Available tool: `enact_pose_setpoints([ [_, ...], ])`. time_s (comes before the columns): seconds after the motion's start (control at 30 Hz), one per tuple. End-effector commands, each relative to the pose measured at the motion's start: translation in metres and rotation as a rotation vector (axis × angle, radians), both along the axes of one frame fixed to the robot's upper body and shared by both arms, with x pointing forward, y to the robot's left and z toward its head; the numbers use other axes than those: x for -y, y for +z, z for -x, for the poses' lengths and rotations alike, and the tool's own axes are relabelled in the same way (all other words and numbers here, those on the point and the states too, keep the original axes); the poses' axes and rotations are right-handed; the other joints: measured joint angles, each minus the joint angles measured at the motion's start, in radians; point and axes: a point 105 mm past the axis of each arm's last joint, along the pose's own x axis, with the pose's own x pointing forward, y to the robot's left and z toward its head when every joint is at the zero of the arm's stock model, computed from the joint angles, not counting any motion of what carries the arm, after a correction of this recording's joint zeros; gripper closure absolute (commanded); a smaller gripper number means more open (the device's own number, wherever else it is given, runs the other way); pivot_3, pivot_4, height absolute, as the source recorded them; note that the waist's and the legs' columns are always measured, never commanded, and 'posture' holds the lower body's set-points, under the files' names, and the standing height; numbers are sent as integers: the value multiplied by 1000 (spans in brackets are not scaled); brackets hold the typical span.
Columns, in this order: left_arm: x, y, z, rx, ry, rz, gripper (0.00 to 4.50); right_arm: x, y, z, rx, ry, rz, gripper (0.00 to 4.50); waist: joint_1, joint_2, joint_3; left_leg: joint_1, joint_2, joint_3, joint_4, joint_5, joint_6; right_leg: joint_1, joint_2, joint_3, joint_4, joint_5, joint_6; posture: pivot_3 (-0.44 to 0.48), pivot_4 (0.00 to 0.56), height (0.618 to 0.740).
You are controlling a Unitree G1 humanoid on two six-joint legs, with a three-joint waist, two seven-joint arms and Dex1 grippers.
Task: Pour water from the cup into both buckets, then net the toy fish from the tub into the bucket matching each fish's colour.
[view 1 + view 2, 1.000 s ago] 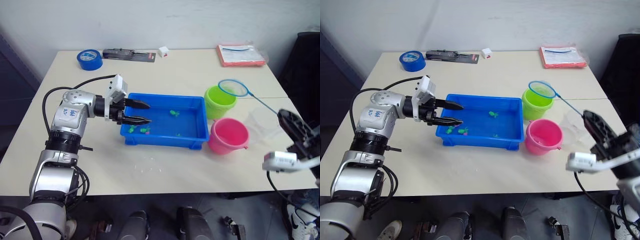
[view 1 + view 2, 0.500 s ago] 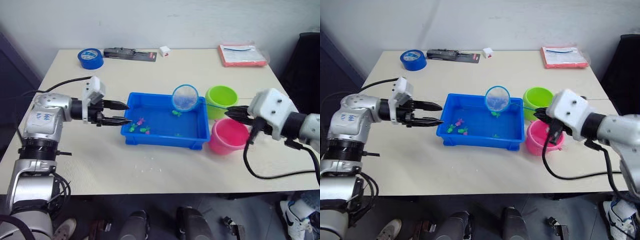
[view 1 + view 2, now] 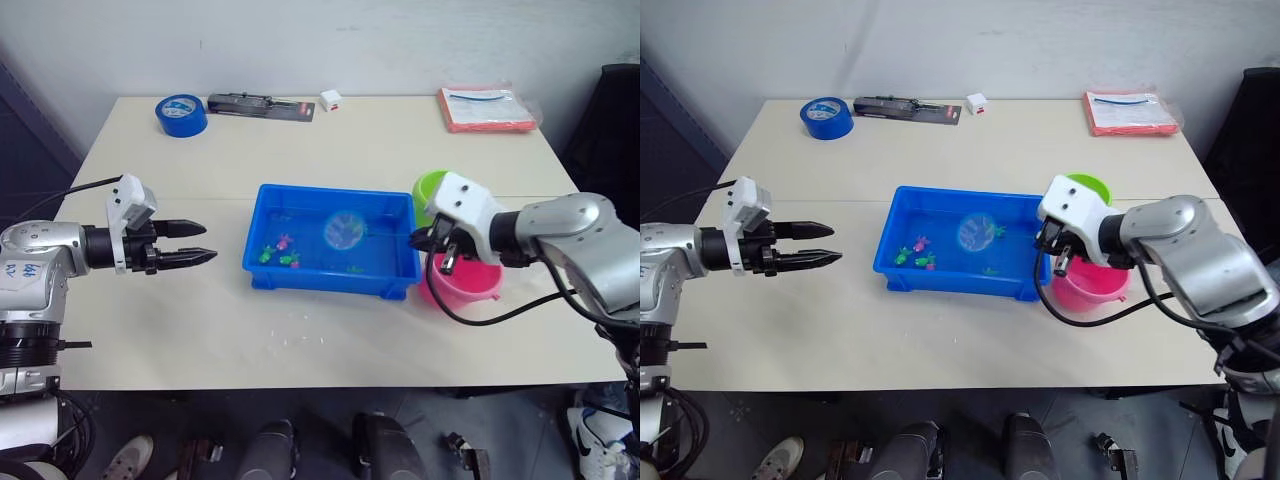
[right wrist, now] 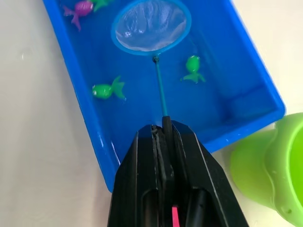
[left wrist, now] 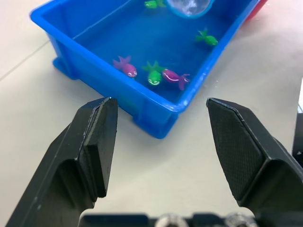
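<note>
Right gripper (image 4: pixel 163 130), jaws pinched on the net (image 4: pixel 150 26) handle, holds the hoop low in the tub (image 3: pixel 270 275), apparently among fish. Light and whippy, the net is best gripped near the handle's end. Left gripper (image 3: pixel 195 242) spread, beside the tub.

Bright-blue tub (image 3: pixel 330 275), green and magenta toy fish (image 5: pixel 154 75), blue-rimmed net (image 4: pixel 151 26), lime bucket (image 4: pixel 272 165), pink bucket (image 3: pixel 470 285)
</note>
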Motion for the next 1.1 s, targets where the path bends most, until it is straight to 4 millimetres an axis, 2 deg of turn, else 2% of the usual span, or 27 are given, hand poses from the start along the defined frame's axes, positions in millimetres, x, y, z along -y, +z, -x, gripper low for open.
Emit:
enact_pose_setpoints([
  [0.03,0,17,5,63,3,4,1237,-6,16,-6,159,73,67,3702,-1,0,0,0,0,0,0,0,0,0,0,0,0,0,0,0,150,737],
  [0.13,0,17,7,63,7,8,1237,-11,16,-9,243,120,103,3702,-4,0,0,0,0,0,0,0,0,-1,0,0,0,0,0,0,150,737],
  [0.27,3,16,9,63,8,15,1237,-13,3,-12,311,163,196,3702,-4,0,0,0,1,1,-1,0,0,-1,1,-1,0,0,0,0,150,737],
  [0.8,7,17,14,64,4,22,1237,-26,-23,-6,304,261,258,3702,-3,0,0,0,1,1,0,0,0,-1,1,-2,0,0,0,0,150,737],
  [1.1,9,20,15,67,6,23,1237,-35,-37,-9,305,274,298,3702,-3,0,0,0,1,1,0,0,-1,-1,1,-3,0,0,0,0,150,737],
])
